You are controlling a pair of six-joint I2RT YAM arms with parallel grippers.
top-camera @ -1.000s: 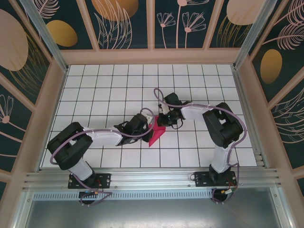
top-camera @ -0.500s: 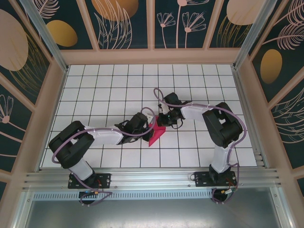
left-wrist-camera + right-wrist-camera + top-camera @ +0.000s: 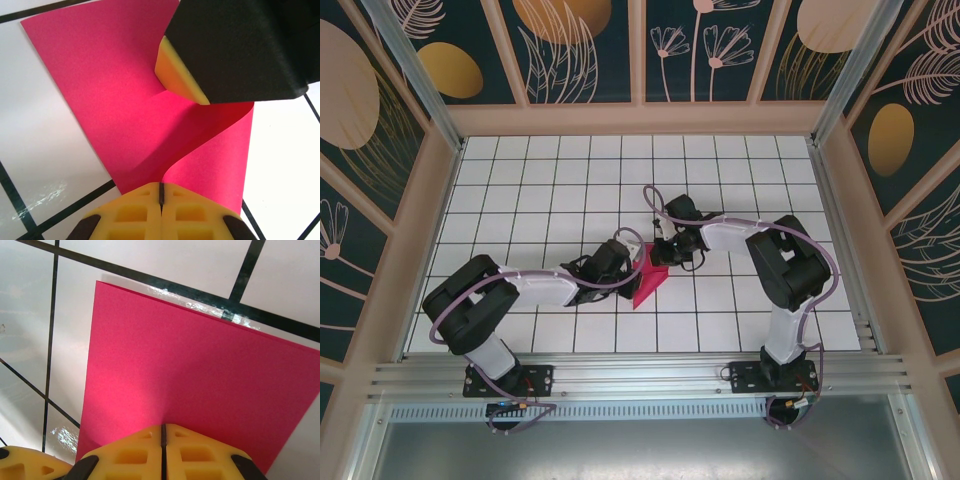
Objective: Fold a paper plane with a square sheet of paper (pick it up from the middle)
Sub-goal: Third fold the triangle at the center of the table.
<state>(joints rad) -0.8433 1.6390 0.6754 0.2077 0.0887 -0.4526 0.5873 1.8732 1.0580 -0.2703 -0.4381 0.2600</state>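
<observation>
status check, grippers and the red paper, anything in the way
Both shut: left gripper pinching the curled edge of the square sheet of paper, right gripper on the sheet's middle. Sheet bowed up between them. No obstruction seen.

Left end effector (image 3: 161, 188) and right end effector (image 3: 163, 428), both closed, nearly touch.

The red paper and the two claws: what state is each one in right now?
square sheet of paper: partly flat on the tiled table, with one flap lifted and curved over, not yet pressed into a crease.
left gripper: shut, pinching the lifted edge of the paper.
right gripper: shut, on the middle of the paper.
</observation>
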